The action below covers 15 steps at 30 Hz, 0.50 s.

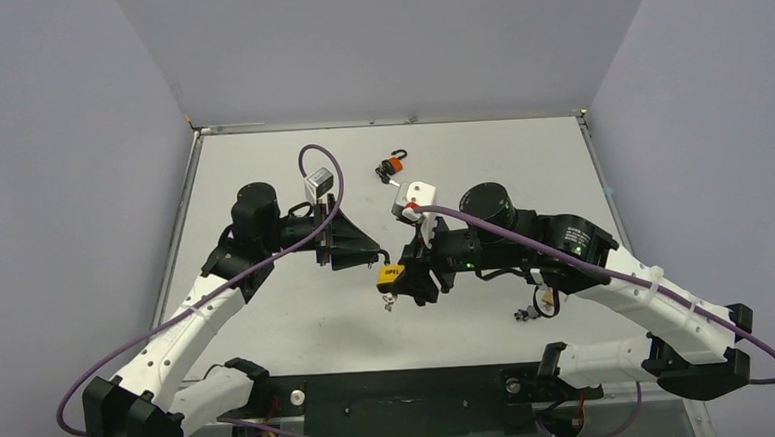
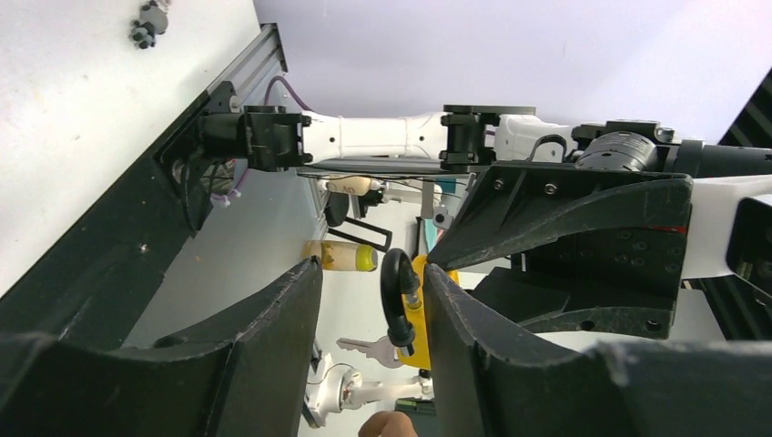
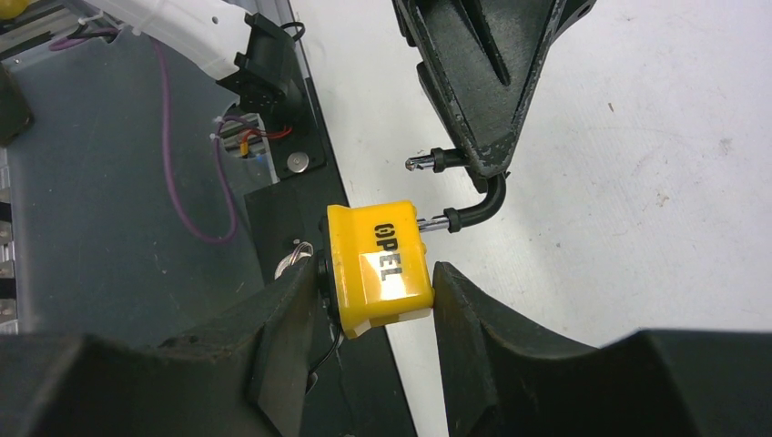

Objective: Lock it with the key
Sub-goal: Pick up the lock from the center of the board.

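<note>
Pale lilac walls [image 1: 374,39] close in a white table [image 1: 268,315], and over its middle a yellow padlock [image 3: 380,264] is held up off the surface. Its broad face carries black lettering. The black shackle [image 3: 482,208] stands drawn out of the body: one leg runs on a bright pin into the top of the lock, the bar bends round, and the other leg ends free in the air, clear of the body. A silver key [image 2: 362,346] hangs under the lock; whether another key sits in the keyhole cannot be told. The right gripper [image 3: 375,278] has the lock body pinched between its two fingers, one on each narrow side, the jaws closed down to the width of the body. The left gripper [image 2: 373,269] meets the lock from the opposite side, its fingertips at the shackle. Its jaws stand partly open with the bend of the shackle in the gap, close against one finger and apart from the other, so it grips nothing. Both arms reach inward from their own sides, almost tip to tip. Farther back on the table, well apart from the lock, lies a small orange and black item [image 1: 392,165].
</note>
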### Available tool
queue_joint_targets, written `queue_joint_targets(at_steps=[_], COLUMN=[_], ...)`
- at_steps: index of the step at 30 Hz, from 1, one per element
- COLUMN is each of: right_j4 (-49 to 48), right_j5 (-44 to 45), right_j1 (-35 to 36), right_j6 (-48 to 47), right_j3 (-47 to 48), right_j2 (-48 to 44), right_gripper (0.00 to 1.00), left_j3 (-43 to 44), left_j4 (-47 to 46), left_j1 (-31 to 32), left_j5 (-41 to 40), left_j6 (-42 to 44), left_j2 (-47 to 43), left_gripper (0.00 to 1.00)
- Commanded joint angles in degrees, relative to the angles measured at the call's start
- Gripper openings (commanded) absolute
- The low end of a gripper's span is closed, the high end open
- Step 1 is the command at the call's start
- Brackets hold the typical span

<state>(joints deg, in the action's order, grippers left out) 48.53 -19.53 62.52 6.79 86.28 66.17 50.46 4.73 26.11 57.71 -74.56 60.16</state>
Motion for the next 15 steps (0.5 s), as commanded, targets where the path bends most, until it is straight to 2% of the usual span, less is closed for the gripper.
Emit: queue_joint_targets(at_steps=[1, 8, 15], right_j4=[-2.13, -0.37, 0.35], right_j5=[0.46, 1.3, 2.33], right_j1=[0.66, 0.76, 0.76], right_j6=[-1.32, -2.72, -3.34], right_j3=[3.73, 6.32, 6.93], right_j2=[0.85, 3.3, 3.56], right_gripper=[0.0, 0.0, 0.0], left_j3=[-0.92, -1.95, -2.47], left_j4=[-11.88, -15.33, -15.41], left_j1=[0.5, 2.07, 2.95], left_j5=[2.26, 2.62, 2.89], left_j6=[-5.98, -9.18, -9.41], left_j2=[-1.33, -1.05, -0.96], left_gripper=[0.41, 0.4, 0.33])
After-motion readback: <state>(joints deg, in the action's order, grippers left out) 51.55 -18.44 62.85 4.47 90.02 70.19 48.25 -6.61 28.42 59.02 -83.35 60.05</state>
